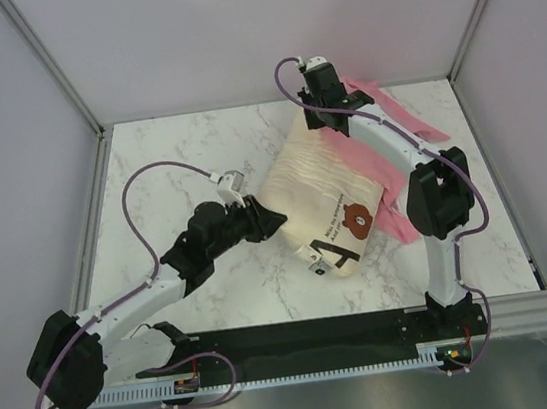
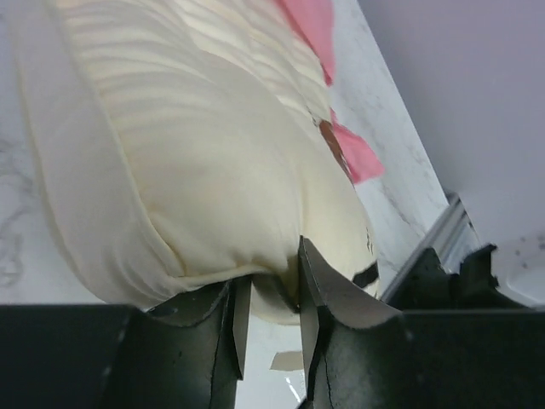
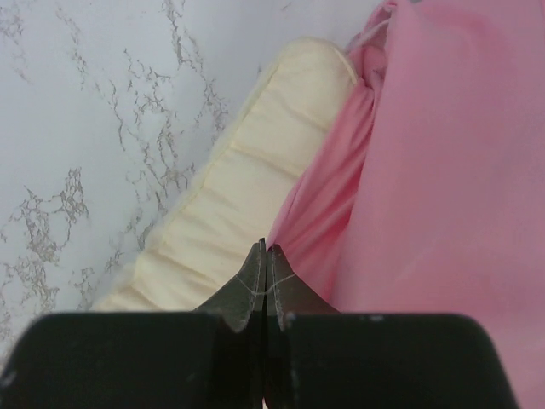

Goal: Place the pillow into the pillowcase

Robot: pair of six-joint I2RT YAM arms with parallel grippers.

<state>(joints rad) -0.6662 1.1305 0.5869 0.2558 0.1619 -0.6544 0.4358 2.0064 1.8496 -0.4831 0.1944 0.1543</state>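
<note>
Marble tabletop (image 1: pixel 188 165) is carrying everything, with pale walls (image 1: pixel 230 29) rising around it. Nearest the bases, the left gripper (image 2: pixel 268 285) is pinching the pillow (image 1: pixel 316 184) by its edge, jaws narrowed and cream fabric bulging between its fingers. Beyond those jaws the pillow is slanting, lifted by its edge, its bear face showing on top. The pillowcase (image 1: pixel 394 123) is peeking out pink under its far and right sides. At the pillow's far corner the right gripper (image 3: pixel 266 260) is pressing its jaws fully together, tips sitting where cream meets pink. Whether fabric is caught there cannot be told.
</note>
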